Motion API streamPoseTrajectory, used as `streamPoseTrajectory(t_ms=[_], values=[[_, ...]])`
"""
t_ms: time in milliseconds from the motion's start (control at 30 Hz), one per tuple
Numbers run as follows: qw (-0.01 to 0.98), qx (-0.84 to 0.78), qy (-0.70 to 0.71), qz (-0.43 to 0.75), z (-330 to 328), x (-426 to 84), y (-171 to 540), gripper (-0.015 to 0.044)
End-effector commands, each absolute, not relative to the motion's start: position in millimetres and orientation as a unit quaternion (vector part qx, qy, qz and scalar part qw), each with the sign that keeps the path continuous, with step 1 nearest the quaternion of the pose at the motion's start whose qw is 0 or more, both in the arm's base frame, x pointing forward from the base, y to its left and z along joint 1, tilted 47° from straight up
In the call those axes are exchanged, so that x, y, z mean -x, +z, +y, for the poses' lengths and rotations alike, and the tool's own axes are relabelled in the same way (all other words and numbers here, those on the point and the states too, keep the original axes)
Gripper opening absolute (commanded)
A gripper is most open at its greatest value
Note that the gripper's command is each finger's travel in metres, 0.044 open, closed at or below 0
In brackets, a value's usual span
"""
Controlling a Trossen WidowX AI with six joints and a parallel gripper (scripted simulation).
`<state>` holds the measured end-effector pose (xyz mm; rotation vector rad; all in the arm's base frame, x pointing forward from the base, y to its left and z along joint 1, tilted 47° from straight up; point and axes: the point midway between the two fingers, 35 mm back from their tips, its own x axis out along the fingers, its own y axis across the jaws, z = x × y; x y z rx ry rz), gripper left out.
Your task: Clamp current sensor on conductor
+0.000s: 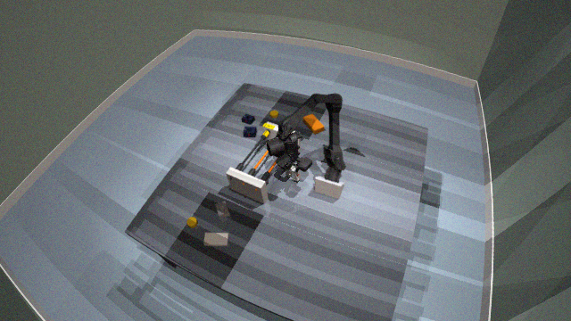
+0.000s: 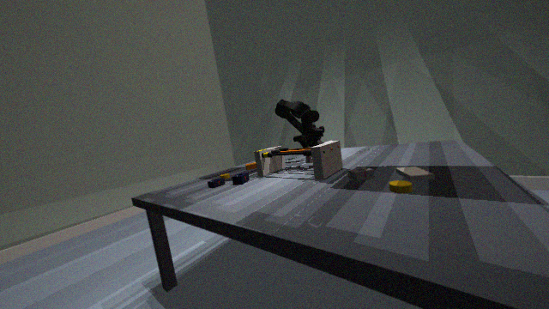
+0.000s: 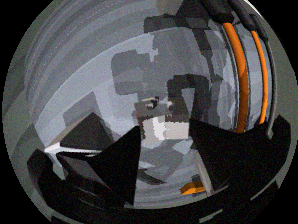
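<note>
My gripper [image 1: 294,171] [image 3: 164,126] is shut on the current sensor [image 3: 163,119], a small grey and white block between the fingertips in the wrist view. In the top view it is low, to the right of the conductors and clear of them. I cannot tell whether the sensor touches the table, nor make out its arrow. Orange conductors [image 1: 260,160] [image 3: 241,75] and a black one run between a white end block [image 1: 246,186] [image 2: 327,160] and a far end block [image 1: 271,127] [image 2: 270,162] with yellow on it. The LOAD lettering is not readable.
Two dark blue blocks [image 1: 250,131] [image 2: 240,178], an orange block [image 1: 313,124] and a yellow disc [image 1: 274,114] lie beyond the far end block. Another yellow disc [image 1: 192,221] [image 2: 401,186], a grey block [image 1: 222,209] and a pale slab [image 1: 216,239] lie before the near one. A white block [image 1: 328,187] stands by the arm's base.
</note>
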<state>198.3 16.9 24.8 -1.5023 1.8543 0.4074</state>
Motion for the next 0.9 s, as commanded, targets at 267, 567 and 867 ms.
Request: streamPoseTrajectory(t_ms=[267,567,867], values=[[0.355,0.581,0.158,0.715,58.6,-206.7,61.8,0.0000],[0.355,0.580,0.155,0.716,75.9,-208.4,80.7,0.0000],[0.427,0.540,0.065,0.723,77.5,-208.7,82.4,0.0000]])
